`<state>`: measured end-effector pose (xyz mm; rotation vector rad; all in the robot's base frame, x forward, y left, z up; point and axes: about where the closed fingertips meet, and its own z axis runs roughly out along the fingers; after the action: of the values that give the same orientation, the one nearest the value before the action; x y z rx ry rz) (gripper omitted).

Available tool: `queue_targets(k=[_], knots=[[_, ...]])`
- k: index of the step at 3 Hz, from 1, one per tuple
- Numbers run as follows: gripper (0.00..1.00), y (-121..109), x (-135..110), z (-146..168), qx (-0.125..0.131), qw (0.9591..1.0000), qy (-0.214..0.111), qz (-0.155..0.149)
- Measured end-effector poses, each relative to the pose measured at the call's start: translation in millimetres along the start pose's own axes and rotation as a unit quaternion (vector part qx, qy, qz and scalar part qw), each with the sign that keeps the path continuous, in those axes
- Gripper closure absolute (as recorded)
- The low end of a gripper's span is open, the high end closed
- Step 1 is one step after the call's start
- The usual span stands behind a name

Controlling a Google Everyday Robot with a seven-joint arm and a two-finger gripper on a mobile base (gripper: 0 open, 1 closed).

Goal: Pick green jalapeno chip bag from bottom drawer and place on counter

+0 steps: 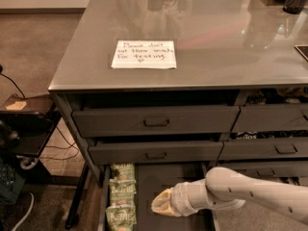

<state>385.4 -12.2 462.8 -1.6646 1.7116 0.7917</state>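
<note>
The gripper (162,205) is held inside the bottom drawer (161,177); it is clenched; the green jalapeno chip bag (121,193) is laid near its tip, apart, leftward in view.

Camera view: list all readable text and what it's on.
"Please don't eat these snacks for testing": handwritten paper note on the counter.
Chip bags in the bottom drawer: white lettering, too blurred to read.
Gripper, over the drawer floor right of the bags: no text.
</note>
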Motion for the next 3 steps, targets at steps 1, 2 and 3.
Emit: queue_targets(k=[1,2,3], knots=[[1.0,-1,23,48,-0.013,0.9991,-0.003,-0.039],[1.0,0,41,109,-0.03,0.9981,-0.006,-0.053],[1.0,0,41,109,-0.03,0.9981,-0.006,-0.053]])
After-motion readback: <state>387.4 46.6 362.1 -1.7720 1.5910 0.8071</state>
